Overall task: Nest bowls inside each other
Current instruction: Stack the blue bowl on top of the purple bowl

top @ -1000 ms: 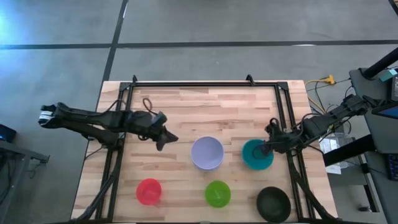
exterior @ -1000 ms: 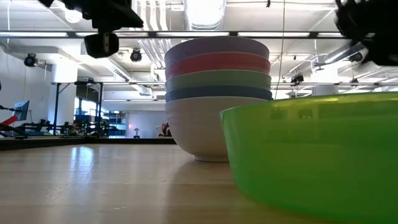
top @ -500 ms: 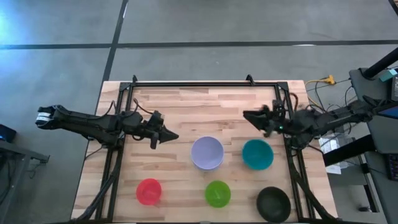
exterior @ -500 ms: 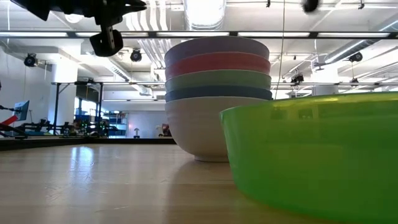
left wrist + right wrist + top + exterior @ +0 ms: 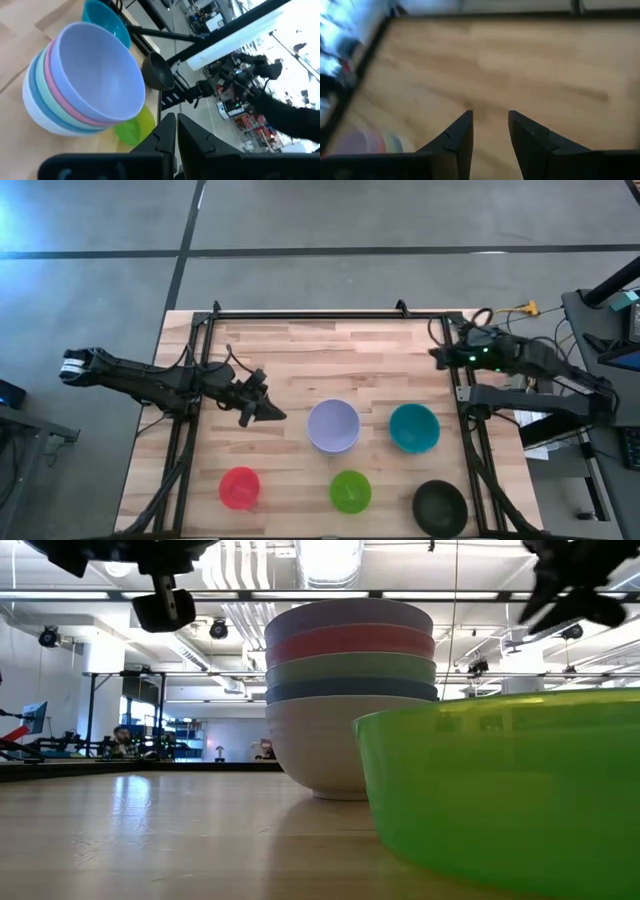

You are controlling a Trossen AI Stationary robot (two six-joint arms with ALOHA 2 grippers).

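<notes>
A stack of bowls (image 5: 333,426) stands mid-table, lavender on top, then pink, pale green and blue, with the white bowl (image 5: 320,745) resting on the wood. The teal bowl (image 5: 414,428) sits alone to its right. The red (image 5: 240,487), bright green (image 5: 350,491) and black (image 5: 440,507) bowls line the near edge. My left gripper (image 5: 272,414) hovers shut, left of the stack and above the table. My right gripper (image 5: 437,357) hangs open in the air by the right rail, beyond the teal bowl.
A black metal frame (image 5: 320,313) borders the table on the far, left and right sides. Bare wood (image 5: 330,355) lies between the stack and the far rail. In the low view the bright green bowl (image 5: 500,790) fills the near right.
My right gripper has left the teal bowl's right rim, risen, and swung toward the far and right edges of the table. The teal bowl stays where it was, upright on the wood.
</notes>
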